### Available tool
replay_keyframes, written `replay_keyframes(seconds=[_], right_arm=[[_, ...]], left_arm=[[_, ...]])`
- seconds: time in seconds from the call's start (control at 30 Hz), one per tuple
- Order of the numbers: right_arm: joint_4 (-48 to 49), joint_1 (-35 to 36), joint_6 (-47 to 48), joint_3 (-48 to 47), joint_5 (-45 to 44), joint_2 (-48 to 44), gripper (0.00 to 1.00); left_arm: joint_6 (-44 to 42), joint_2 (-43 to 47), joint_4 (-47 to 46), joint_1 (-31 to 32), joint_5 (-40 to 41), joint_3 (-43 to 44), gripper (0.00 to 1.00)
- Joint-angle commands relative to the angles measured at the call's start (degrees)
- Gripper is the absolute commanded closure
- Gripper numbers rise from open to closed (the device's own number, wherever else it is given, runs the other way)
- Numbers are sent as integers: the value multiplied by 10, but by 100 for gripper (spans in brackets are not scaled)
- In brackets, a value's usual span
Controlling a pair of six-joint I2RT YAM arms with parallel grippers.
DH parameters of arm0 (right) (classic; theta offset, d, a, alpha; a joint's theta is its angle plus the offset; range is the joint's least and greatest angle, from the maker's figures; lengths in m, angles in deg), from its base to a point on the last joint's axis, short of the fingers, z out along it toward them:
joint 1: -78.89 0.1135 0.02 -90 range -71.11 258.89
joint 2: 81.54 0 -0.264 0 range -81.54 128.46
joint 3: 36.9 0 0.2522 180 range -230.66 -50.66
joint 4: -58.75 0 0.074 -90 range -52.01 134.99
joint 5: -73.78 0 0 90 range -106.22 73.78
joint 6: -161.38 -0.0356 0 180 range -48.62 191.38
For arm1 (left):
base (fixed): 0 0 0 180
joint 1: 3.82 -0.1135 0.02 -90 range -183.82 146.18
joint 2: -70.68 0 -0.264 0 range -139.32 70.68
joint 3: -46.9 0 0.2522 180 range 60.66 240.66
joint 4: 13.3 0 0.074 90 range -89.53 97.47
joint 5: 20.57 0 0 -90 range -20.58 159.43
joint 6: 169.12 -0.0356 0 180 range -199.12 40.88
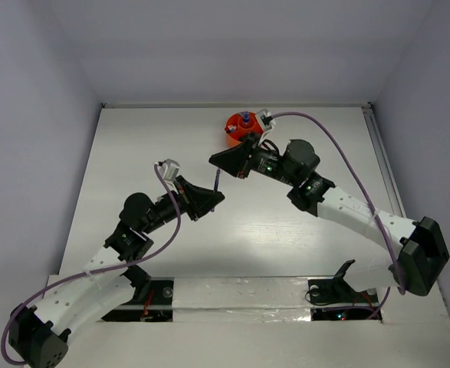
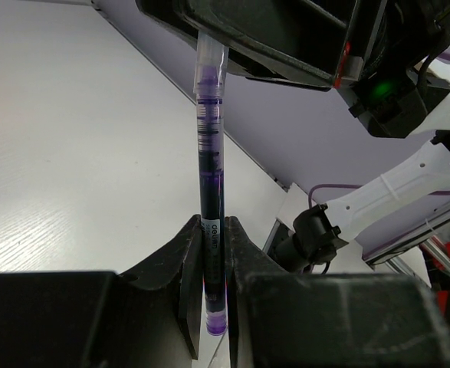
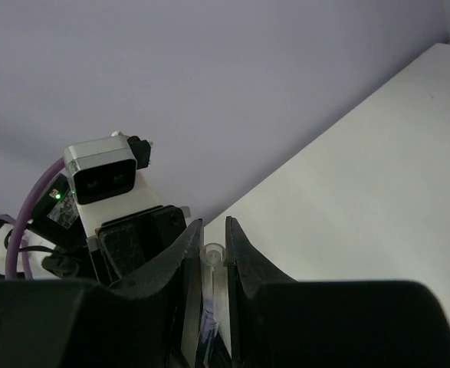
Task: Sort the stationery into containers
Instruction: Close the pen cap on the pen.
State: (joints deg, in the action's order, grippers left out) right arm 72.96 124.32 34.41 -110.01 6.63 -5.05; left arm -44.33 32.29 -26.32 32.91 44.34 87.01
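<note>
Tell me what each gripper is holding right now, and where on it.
Both hold one dark blue pen. The left gripper clamps its labelled end, and the right gripper looks closed on the clear-tipped opposite end.

The dark blue pen (image 1: 217, 181) is up off the bench, a clear barrel showing dark ink, a clear open tip and a white printed label, with its labelled lower part pinched in the left claw (image 2: 211, 230). Its clear tip sits between the fingers of the right claw (image 3: 213, 230), so it spans straight from one to the other. At the far side of the bench stands the round orange tub (image 1: 233, 139), upright, with a small blue-capped bottle (image 1: 244, 119) poking up inside.
</note>
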Motion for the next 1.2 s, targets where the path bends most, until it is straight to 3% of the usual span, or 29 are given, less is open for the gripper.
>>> replay_keyframes(seconds=[0.0, 0.33, 0.57, 0.93, 1.17], right_arm=[[37, 3, -31, 17, 49, 11, 100], [60, 3, -65, 21, 112, 33, 100], [56, 3, -59, 60, 103, 33, 100], [16, 64, -16, 97, 71, 37, 100], [22, 84, -16, 149, 38, 25, 100]], left_arm=[[-7, 13, -96, 2, 0, 50, 100], [-42, 20, -42, 2, 23, 85, 100], [-69, 3, -5, 2, 31, 146, 100], [-118, -43, 63, 2, 47, 251, 100], [-149, -51, 126, -42, 46, 316, 100]])
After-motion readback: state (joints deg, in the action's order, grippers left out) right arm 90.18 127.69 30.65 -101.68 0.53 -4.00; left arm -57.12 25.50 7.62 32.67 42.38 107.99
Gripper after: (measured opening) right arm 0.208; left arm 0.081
